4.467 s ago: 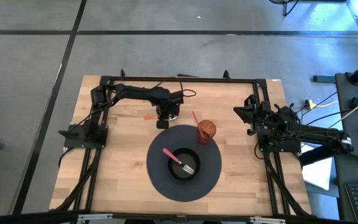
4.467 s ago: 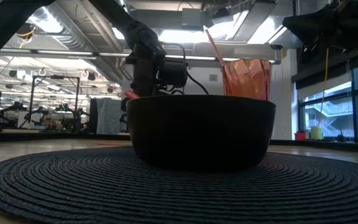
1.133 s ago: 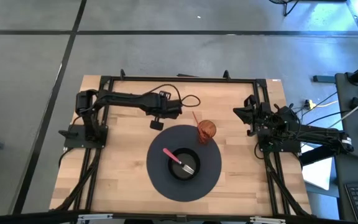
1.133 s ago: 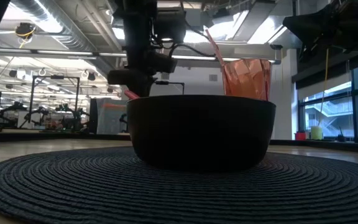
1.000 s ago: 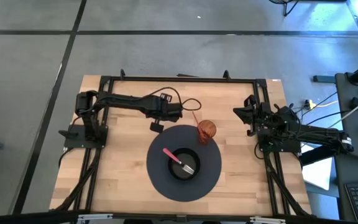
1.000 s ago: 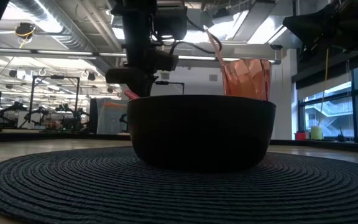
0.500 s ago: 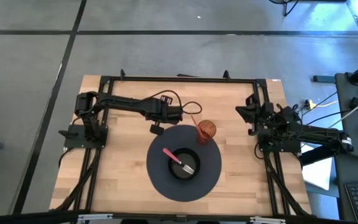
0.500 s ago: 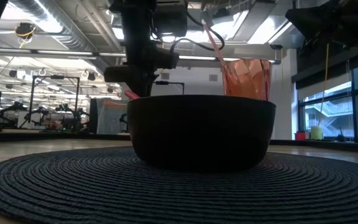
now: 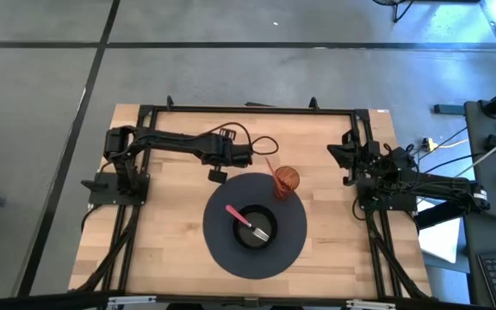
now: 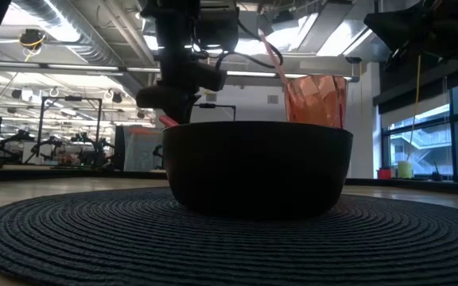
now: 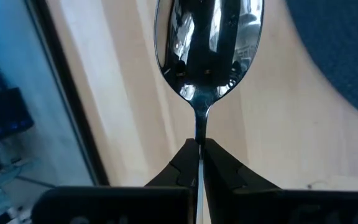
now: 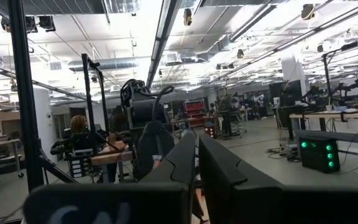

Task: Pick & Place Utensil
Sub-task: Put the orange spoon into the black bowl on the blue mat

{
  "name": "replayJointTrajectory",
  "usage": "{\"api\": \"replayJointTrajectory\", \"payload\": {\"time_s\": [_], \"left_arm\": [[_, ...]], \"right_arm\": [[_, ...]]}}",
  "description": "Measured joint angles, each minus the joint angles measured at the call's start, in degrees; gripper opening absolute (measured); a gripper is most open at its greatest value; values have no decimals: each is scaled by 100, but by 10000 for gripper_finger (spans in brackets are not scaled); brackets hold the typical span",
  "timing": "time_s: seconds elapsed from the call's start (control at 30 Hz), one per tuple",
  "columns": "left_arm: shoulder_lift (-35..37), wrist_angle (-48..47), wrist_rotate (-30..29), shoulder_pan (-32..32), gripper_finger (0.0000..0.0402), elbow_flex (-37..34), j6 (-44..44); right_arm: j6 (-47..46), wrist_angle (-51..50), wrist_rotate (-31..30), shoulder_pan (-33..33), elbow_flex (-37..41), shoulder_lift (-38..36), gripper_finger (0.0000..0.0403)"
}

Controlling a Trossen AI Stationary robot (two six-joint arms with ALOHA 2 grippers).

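**Spoon held above the counter's edge of the mat**

The left hand [image 11: 199, 155] pinches the thin neck of a polished metal spoon [image 11: 209, 46], its glossy oval bowl jutting just ahead of the fingertips over pale wooden counter [image 9: 170, 224], beside a round woven dark mat [image 9: 291, 250]. The right hand [image 12: 196, 155] waits at the counter's side, nearly pressed together, holding nothing.

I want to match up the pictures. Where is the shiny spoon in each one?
High view: the spoon is barely visible at the left gripper, beside the orange cup.
Low view: it is mostly hidden at the left gripper, behind the bowl.
Left wrist view: the spoon fills the middle, pinched by its neck.
Right wrist view: not in it.
Shared landmark: the dark round placemat.
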State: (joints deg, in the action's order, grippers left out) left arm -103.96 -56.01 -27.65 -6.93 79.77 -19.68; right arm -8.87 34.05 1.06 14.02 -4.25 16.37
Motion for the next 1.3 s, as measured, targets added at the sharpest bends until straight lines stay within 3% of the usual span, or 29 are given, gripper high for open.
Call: {"api": "replayJointTrajectory", "payload": {"time_s": [0.67, 1.3], "left_arm": [[0, -272, -824, 896, 3, 0, -605], [0, -176, -838, 1675, 3, 0, -1089]], "right_arm": [[-103, -3, 2, 0, 0, 1, 23], [-465, -179, 171, -2, 0, 1, 23]]}}
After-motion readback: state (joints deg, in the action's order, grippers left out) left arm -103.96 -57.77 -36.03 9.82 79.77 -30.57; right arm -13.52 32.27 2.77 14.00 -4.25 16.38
